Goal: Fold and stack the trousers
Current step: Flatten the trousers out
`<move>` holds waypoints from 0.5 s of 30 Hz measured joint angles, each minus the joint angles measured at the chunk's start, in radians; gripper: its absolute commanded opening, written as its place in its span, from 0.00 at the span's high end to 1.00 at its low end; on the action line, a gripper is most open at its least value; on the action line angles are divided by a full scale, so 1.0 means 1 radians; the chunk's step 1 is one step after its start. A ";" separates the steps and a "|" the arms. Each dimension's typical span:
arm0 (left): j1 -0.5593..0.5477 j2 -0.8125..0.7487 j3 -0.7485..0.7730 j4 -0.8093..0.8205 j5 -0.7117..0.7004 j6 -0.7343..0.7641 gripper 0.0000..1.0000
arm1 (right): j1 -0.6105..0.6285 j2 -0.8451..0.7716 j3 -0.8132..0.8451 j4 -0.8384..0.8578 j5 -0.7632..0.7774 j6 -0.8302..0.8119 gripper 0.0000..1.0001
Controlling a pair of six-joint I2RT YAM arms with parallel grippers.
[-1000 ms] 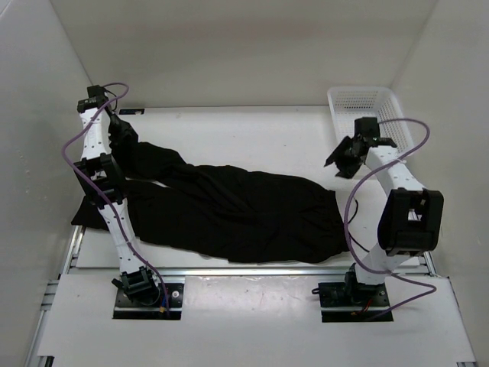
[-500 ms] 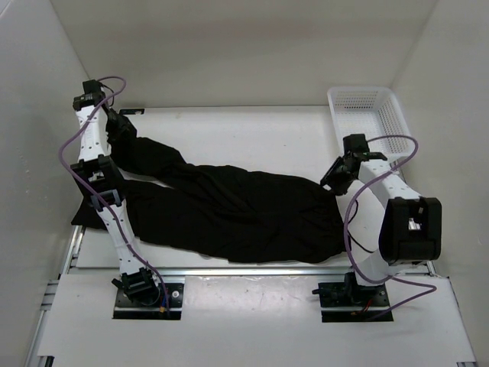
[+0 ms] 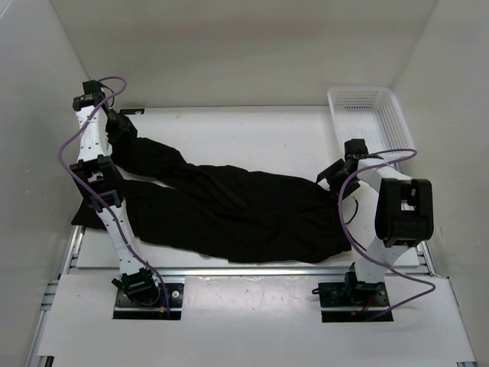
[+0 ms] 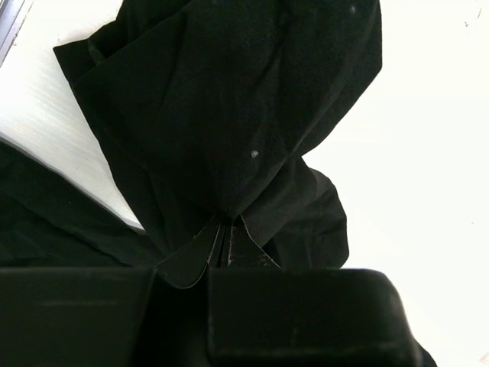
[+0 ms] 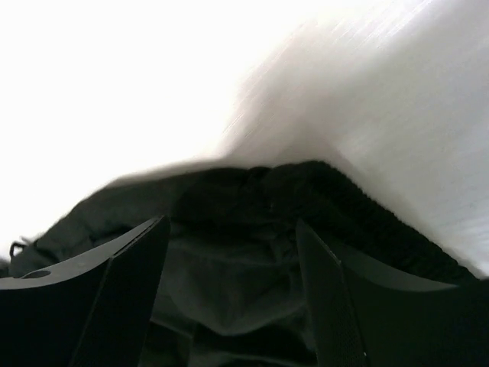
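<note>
Right wrist view: right gripper point(image 5: 231, 229), jaws spread apart and holding nothing, low over the waistband point(image 5: 367, 206) of the trousers point(image 5: 252, 191). The ribbed band lies just ahead of and partly between the fingers point(image 5: 114, 290). Whether a pad already touches the cloth cannot be told, as this view is blurred. The stance reads as an approach to pinch the waist end, so that the garment can be lifted at both ends for a fold. Left wrist view: left gripper point(image 4: 225, 237), clenched on a gathered pinch of black fabric, which hangs away from the tips in a loose drape above the white table point(image 4: 428, 153). Top view: left gripper point(image 3: 114, 122) at the far left corner, holding up the end of one trouser leg, probably to keep that end ready to carry over. The trousers point(image 3: 237, 210) lie spread across the middle of the table point(image 3: 252, 134), legs to the left and waist to the right, unfolded. A white mesh basket point(image 3: 367, 115) stands at the far right, apart from the garment. Change from a second ago: the right gripper point(image 3: 330, 174) has dropped from beside the basket down to the waist edge. The left arm has shifted only slightly, and the lie of the trousers is much the same.
</note>
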 measured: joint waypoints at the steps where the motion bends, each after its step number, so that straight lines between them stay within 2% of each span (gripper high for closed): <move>1: 0.000 0.000 0.000 0.000 0.000 0.002 0.90 | -0.002 0.011 0.001 0.002 0.002 0.008 0.30; 3: 0.000 0.000 0.000 0.000 0.000 0.003 0.90 | -0.002 0.025 0.006 0.002 0.011 0.023 0.33; 6: 0.000 0.000 0.000 0.000 0.000 0.003 0.90 | -0.002 0.029 0.006 0.003 0.035 0.037 0.55; 7: 0.000 0.000 0.000 0.000 0.000 0.003 0.90 | -0.004 0.033 0.006 0.003 0.043 0.044 0.72; 11: 0.000 0.000 0.000 0.000 0.000 0.003 0.90 | -0.026 0.031 -0.011 0.017 0.059 0.058 1.00; 15: 0.000 0.000 0.000 0.000 0.000 0.003 0.90 | -0.039 -0.014 -0.059 0.038 0.081 0.067 1.00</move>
